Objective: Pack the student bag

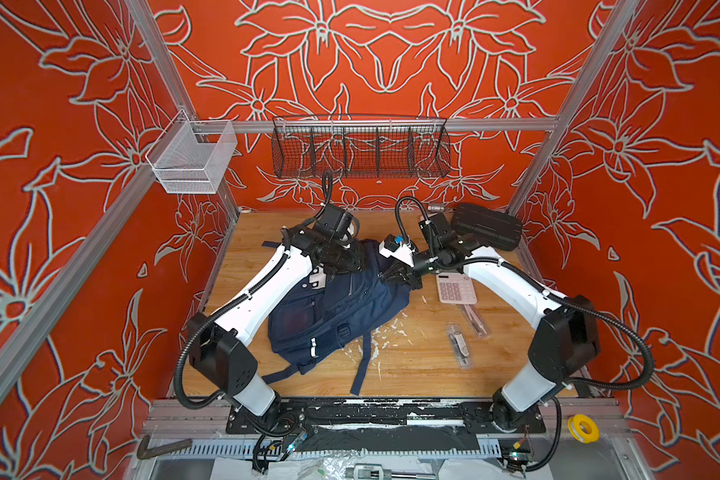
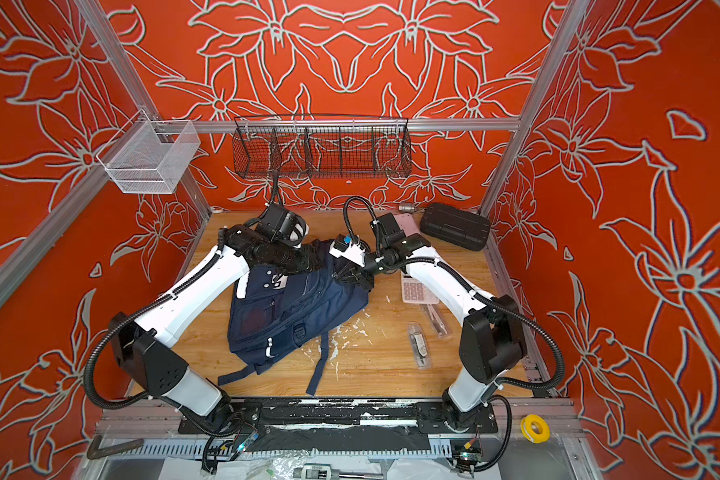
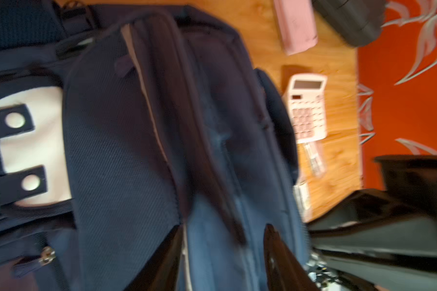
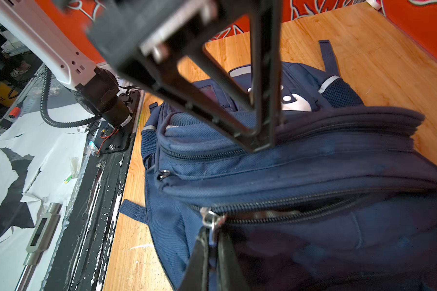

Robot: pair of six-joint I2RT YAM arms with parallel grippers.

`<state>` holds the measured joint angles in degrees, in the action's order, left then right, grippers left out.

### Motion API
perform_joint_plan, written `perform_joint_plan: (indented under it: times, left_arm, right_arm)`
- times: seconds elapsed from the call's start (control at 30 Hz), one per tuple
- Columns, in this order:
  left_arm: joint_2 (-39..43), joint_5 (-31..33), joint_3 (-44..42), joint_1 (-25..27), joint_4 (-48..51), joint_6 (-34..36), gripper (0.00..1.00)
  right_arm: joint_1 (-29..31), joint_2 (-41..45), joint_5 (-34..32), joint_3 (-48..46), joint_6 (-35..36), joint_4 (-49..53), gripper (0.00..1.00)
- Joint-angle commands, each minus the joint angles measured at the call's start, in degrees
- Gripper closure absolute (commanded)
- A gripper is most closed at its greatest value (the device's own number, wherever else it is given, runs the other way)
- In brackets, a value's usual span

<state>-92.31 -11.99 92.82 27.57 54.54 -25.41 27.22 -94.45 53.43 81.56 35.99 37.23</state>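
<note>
The student bag (image 1: 333, 316) (image 2: 296, 316), a navy backpack with white patches, lies flat in the middle of the wooden table. My right gripper (image 4: 212, 235) is shut on a metal zipper pull (image 4: 211, 219) at the end of a partly unzipped opening, on the bag's right edge in both top views (image 1: 393, 276) (image 2: 350, 276). My left gripper (image 3: 225, 226) is open, its fingers spread over the bag's blue fabric near the top end (image 1: 356, 266). The left wrist view is blurred.
Right of the bag lie a white calculator (image 1: 454, 289), a clear pen pack (image 1: 460, 345) and a compass pack (image 1: 476, 320). A black ribbed case (image 1: 487, 226) and a pink item (image 2: 404, 224) sit at the back right. Wire baskets (image 1: 360, 149) hang on the rear rail.
</note>
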Motion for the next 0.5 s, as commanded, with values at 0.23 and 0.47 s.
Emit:
perform_joint_plan:
  times: [0.23, 0.47]
  left_arm:
    - [-8.4, 2.3, 7.7, 3.4, 12.4, 7.3, 0.66]
    - [-10.5, 0.1, 9.4, 3.4, 11.9, 7.0, 0.96]
  right_arm:
    - [-0.3, -1.0, 4.4, 3.2, 2.0, -0.7, 1.0]
    - [-0.4, 0.1, 2.7, 1.9, 2.0, -1.1, 1.0]
